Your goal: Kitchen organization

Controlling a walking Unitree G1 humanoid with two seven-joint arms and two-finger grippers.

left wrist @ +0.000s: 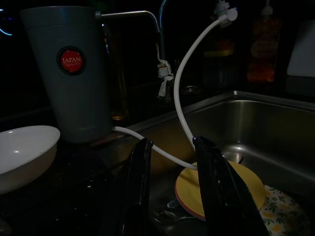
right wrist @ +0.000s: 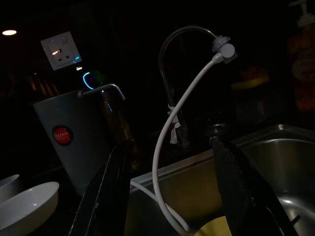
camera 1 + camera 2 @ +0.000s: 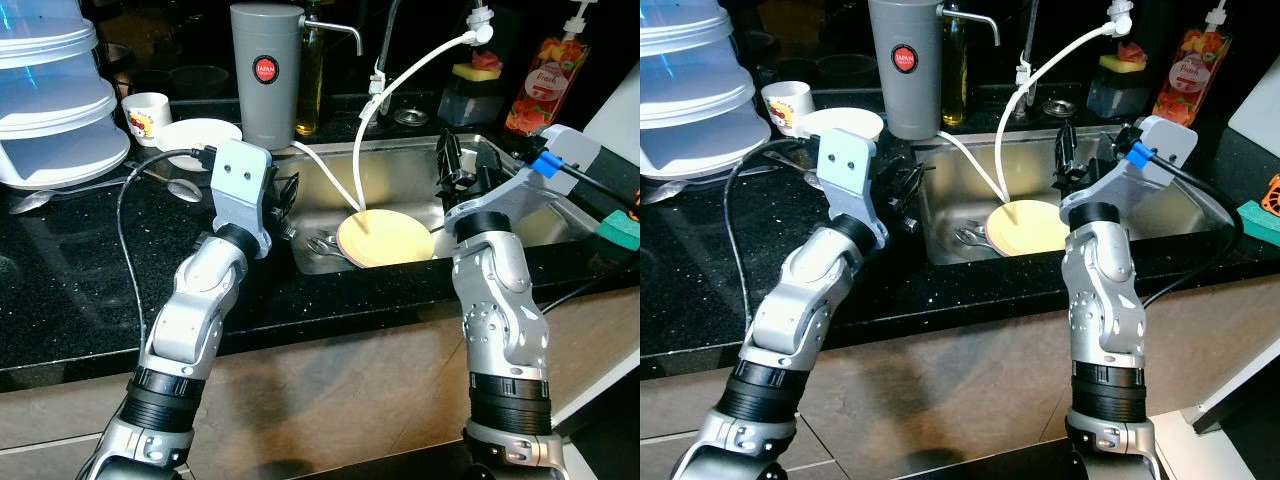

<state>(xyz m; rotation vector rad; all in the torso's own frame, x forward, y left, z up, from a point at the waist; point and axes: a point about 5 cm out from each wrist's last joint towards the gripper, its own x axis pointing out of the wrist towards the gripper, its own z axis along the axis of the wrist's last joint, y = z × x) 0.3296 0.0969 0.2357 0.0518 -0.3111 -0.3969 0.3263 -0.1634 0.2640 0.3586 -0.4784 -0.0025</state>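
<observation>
Both grippers (image 1: 170,189) (image 2: 172,191) parted above sink (image 3: 400,165), dim plate (image 3: 385,238) perhaps patterned beneath.

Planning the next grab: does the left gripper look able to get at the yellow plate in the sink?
Probably yes. The left gripper hangs at the sink's edge, jaws open toward the yellow plate; only the thin white hose crosses the way.

Over the sink (image 3: 520,225), the right gripper hangs to the right of the yellow plate (image 3: 385,238). A white hose (image 3: 365,120) loops down onto that plate, barring the middle. The grey canister (image 3: 266,75) and white bowl (image 3: 200,136) crowd the far left counter edge.
</observation>
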